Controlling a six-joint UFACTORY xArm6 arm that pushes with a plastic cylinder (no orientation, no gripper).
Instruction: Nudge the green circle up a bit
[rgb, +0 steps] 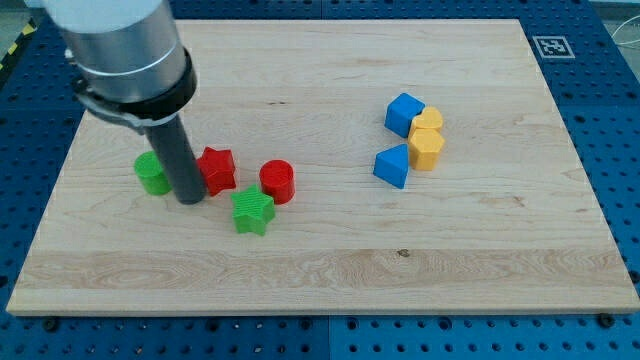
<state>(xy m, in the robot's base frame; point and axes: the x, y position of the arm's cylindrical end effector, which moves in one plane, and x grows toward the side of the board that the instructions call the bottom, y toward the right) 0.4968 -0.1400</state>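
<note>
The green circle (152, 173) lies on the wooden board (320, 260) at the view's left, partly hidden behind my rod. My tip (190, 200) rests on the board just right of and slightly below the green circle, between it and the red star (217, 170). It looks to be touching or nearly touching the circle's right side. A green star (253, 211) lies to the lower right of my tip, and a red cylinder (277, 182) lies right of the red star.
To the view's right sits a cluster: a blue block (404, 113) at the top, a yellow block (429, 121), a yellow hexagon (426, 149) and a blue block (392, 165) at the lower left. A fiducial tag (551, 46) marks the board's top right corner.
</note>
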